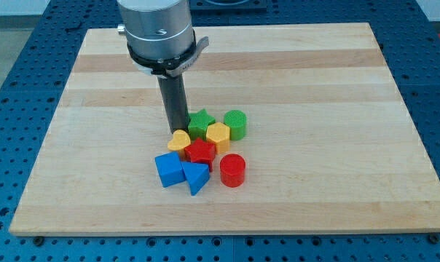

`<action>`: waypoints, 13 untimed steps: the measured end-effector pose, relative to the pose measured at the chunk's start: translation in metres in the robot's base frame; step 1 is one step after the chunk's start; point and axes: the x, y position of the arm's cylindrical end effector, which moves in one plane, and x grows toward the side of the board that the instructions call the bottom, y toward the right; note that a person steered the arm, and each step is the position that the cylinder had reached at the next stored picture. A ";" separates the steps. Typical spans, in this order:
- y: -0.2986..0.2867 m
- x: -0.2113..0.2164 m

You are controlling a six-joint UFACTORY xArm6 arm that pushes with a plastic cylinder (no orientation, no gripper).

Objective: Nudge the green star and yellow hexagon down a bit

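Note:
The green star (201, 121) sits in a tight cluster near the board's middle, with the yellow hexagon (218, 135) touching it at its lower right. My tip (177, 129) is at the star's left side, touching or nearly touching it, just above a yellow heart (179, 140). The rod rises straight up from there to the arm's grey end.
A green cylinder (235, 124) stands right of the hexagon. A red star (201, 152) lies below the hexagon, a red cylinder (232, 170) at its lower right. A blue cube (169, 169) and blue triangle (196, 176) lie at the cluster's bottom. The wooden board (336, 109) rests on a blue perforated table.

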 end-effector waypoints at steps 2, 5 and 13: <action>-0.008 0.000; 0.017 -0.069; 0.033 -0.055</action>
